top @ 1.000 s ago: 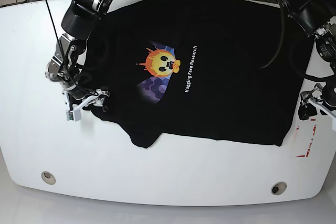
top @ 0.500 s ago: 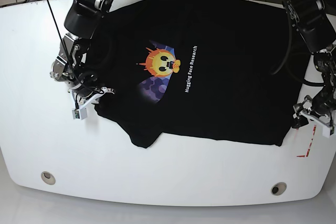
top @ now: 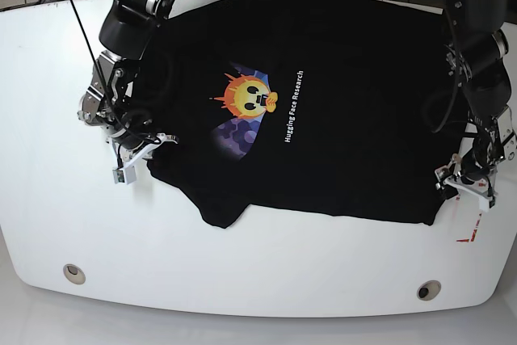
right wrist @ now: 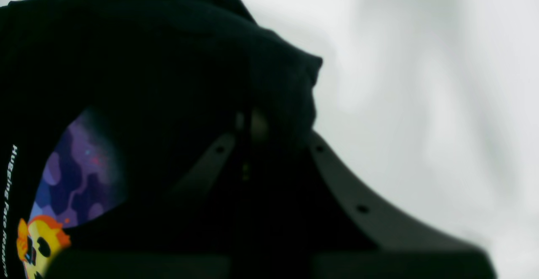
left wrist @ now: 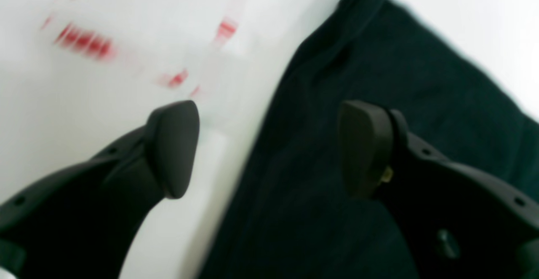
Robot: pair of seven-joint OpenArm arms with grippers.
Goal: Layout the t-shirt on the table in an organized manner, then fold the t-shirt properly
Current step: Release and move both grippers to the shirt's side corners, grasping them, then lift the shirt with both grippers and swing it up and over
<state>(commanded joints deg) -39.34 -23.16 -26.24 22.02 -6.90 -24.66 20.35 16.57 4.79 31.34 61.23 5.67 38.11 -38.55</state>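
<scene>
The black t-shirt [top: 347, 103] lies spread across the white table [top: 48, 199], its yellow face graphic [top: 252, 98] facing up. At the base view's left, my right gripper [top: 145, 148] is shut on a bunched fold at the t-shirt's edge; the wrist view shows that black cloth [right wrist: 189, 68] heaped over my right gripper [right wrist: 248, 127]. At the base view's right, my left gripper [top: 462, 182] hovers open at the hem corner. In the left wrist view my left gripper [left wrist: 269, 148] straddles the t-shirt's edge [left wrist: 379, 60], one finger above bare table [left wrist: 105, 102], the other above cloth.
Red marks [top: 472, 224] sit on the table just beside the left gripper, blurred in the wrist view as red marks [left wrist: 84, 43]. Two round grey holes [top: 74, 273] [top: 429, 289] lie near the front edge. Cables run behind the table's far edge.
The left arm swung in from the table's right edge to the t-shirt's hem corner. The right gripper shifted slightly to the right, still holding its fold.
</scene>
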